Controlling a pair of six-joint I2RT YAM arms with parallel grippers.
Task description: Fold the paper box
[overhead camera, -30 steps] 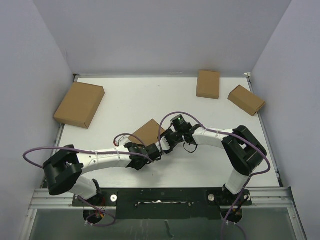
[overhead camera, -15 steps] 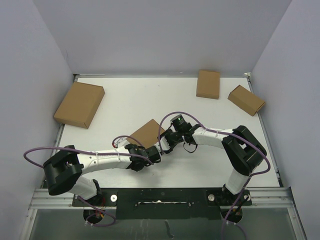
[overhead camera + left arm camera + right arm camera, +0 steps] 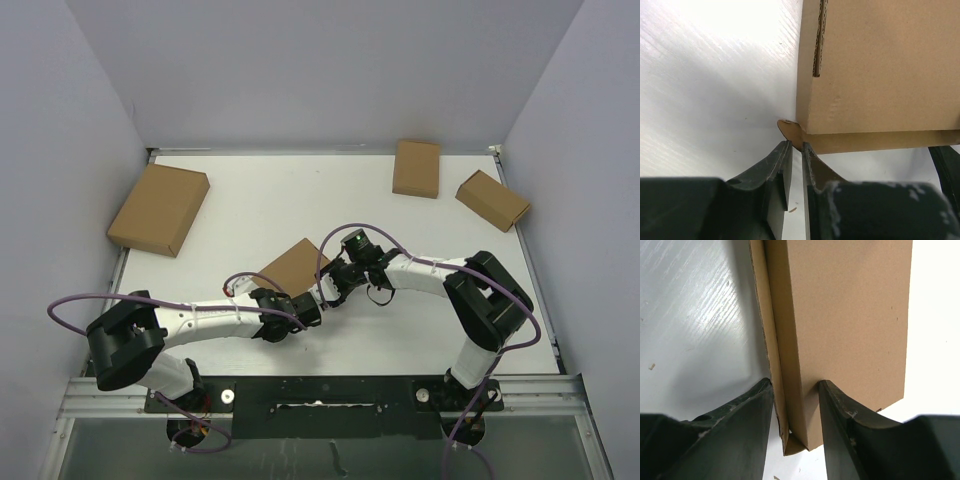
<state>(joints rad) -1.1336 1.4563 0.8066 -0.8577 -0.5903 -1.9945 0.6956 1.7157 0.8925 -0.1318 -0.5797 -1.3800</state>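
Observation:
The paper box (image 3: 294, 263), brown cardboard and not fully closed up, lies at the table's middle. In the left wrist view it shows a side wall with a thin slit (image 3: 880, 65) and a small rounded tab (image 3: 789, 130) at its lower corner. My left gripper (image 3: 310, 304) (image 3: 796, 144) is at the box's near corner, jaws almost together, pinching that tab at the very tips. My right gripper (image 3: 329, 291) (image 3: 795, 382) straddles the box's near right edge (image 3: 840, 325). One finger is against the outer flap and the other is on the broad face, shut on it.
A larger brown box (image 3: 159, 209) lies at the far left. Two smaller brown boxes (image 3: 416, 168) (image 3: 492, 200) lie at the far right. Grey walls close the table's sides and back. Both arms meet at the table's middle.
My left gripper has edged slightly toward the box's near corner. The box and the right gripper have barely moved.

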